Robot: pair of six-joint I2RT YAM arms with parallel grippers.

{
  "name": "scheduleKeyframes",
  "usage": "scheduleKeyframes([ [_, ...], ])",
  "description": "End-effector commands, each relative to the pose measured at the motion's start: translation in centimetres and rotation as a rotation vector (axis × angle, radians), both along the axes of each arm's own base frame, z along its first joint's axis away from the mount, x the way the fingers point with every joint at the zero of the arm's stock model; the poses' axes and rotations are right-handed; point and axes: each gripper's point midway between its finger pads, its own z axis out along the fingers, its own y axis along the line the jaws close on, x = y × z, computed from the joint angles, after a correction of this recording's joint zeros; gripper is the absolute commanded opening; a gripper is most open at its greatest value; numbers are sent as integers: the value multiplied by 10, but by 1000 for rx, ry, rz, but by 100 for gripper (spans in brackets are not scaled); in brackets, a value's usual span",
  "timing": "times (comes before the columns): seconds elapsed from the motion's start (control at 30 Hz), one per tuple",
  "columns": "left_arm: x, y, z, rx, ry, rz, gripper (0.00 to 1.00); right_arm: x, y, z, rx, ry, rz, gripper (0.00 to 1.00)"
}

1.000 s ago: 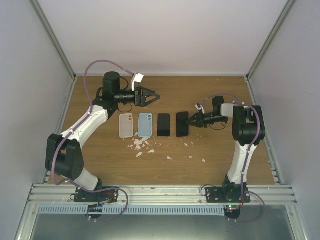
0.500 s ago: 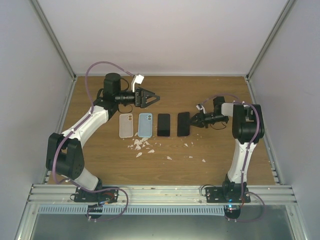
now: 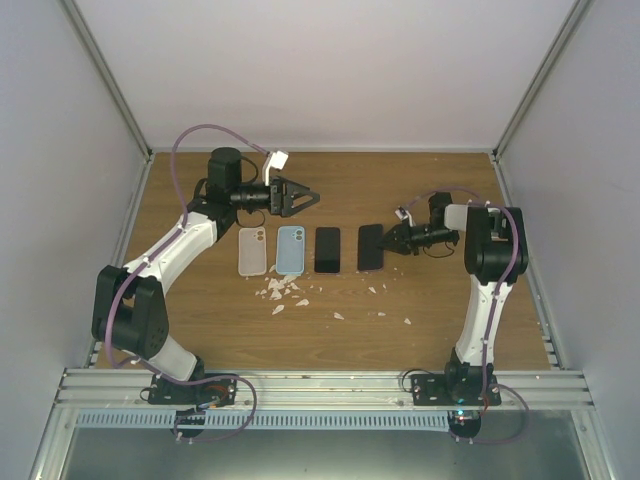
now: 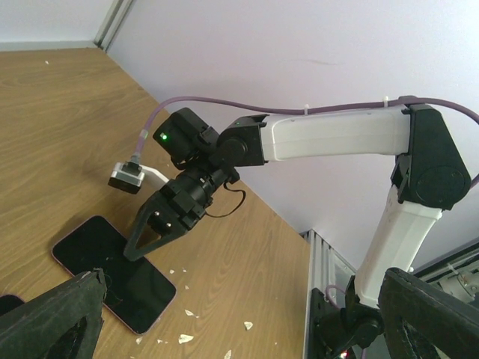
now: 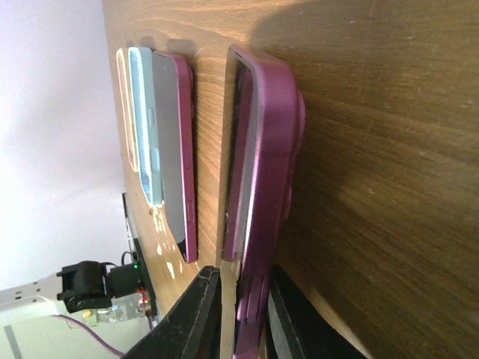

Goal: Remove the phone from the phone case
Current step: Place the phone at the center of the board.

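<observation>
Pinching the edge of the cased phone (image 3: 370, 247), right pincer (image 3: 390, 240) clamped; left pincer (image 3: 308, 200) spread, well away

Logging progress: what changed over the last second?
The right gripper, clamped on the rightmost phone, dragged it slightly to the right. The left gripper stayed open and raised; the other three items in the row did not move.

In your right wrist view, the bottom edge cuts off the right end effector (image 5: 243, 278) and the near end of the phone case (image 5: 254, 179) between its fingers. In your left wrist view, the left end effector (image 4: 243, 277) is cropped at both bottom corners, and a dark phone (image 4: 6, 303) is clipped at lower left.
</observation>
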Motion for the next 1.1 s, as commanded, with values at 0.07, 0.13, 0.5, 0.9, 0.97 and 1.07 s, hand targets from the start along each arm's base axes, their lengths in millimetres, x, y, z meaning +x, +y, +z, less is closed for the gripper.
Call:
scheduleKeyframes([
  [0.07, 0, 2, 6, -18, -46, -3, 99, 4, -6, -4, -13, -6, -1, 21],
  [0.13, 0, 2, 6, -18, -45, -2, 99, 5, -6, -2, -16, -11, -2, 24],
  [0.5, 1, 3, 4, -20, -38, 2, 99, 7, 1, 4, -15, -29, 10, 35],
  [0.9, 2, 4, 4, -20, -36, 6, 99, 6, 6, 5, -17, -35, 23, 37],
  [0.97, 2, 3, 4, -20, -36, 5, 99, 7, 5, 5, -27, -40, 24, 38],
  [1.07, 2, 4, 4, -20, -34, 7, 99, 8, 4, 8, -41, -54, 24, 48],
])
